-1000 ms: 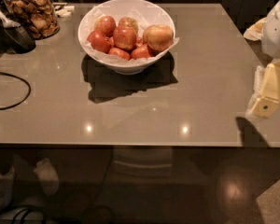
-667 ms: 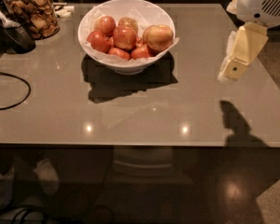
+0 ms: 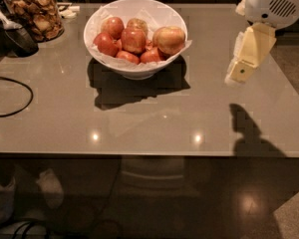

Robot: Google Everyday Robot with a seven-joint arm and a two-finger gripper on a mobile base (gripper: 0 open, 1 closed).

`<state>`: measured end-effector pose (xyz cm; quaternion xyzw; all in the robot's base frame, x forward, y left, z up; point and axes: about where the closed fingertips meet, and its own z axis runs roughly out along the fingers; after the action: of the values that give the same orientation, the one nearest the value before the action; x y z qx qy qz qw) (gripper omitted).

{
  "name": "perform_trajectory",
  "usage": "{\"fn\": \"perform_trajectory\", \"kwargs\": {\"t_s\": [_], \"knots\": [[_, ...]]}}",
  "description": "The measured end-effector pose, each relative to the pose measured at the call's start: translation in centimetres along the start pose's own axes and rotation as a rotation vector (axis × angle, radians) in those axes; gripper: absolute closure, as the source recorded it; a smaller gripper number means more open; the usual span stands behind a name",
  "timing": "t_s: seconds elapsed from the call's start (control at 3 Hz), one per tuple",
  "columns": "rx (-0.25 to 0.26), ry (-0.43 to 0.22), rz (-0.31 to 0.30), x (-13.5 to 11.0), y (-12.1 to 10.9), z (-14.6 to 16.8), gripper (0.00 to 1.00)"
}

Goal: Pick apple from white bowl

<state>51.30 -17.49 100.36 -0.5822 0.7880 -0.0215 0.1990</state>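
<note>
i hold the gripper (image 3: pixel 237 75) over the right edge of the desk (image 3: pixel 139 123), wide open; apple (image 3: pixel 169 39) in white bowl (image 3: pixel 139 71) by the far edge.

You had a glossy grey tabletop (image 3: pixel 139 118) showing small light spots (image 3: pixel 197 138), a dark polished floor (image 3: pixel 214 203) below, and the claw (image 3: pixel 237 74) above its right side.

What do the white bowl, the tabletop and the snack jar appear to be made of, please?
White bowl: likely glazed ceramic, glossy and opaque. Tabletop: smooth grey, perhaps laminate or stone; it shows bright reflections. Jar: seemingly clear glass, with see-through walls. Gripper, above the tabletop's right side: matte cream plastic, apparently.
</note>
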Motion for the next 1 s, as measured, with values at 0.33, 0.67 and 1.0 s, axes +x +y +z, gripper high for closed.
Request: {"fn": "perform_trajectory", "kwargs": {"t_s": [0.33,0.67,1.0], "knots": [[-0.003,-0.013,0.026,-2.2,-2.1,0.9,0.0],[0.001,-0.014,0.018,-5.7,-4.9,1.8,0.0],[0.019,-0.037,0.007,-6.9,-5.4,1.5,0.0]]}}
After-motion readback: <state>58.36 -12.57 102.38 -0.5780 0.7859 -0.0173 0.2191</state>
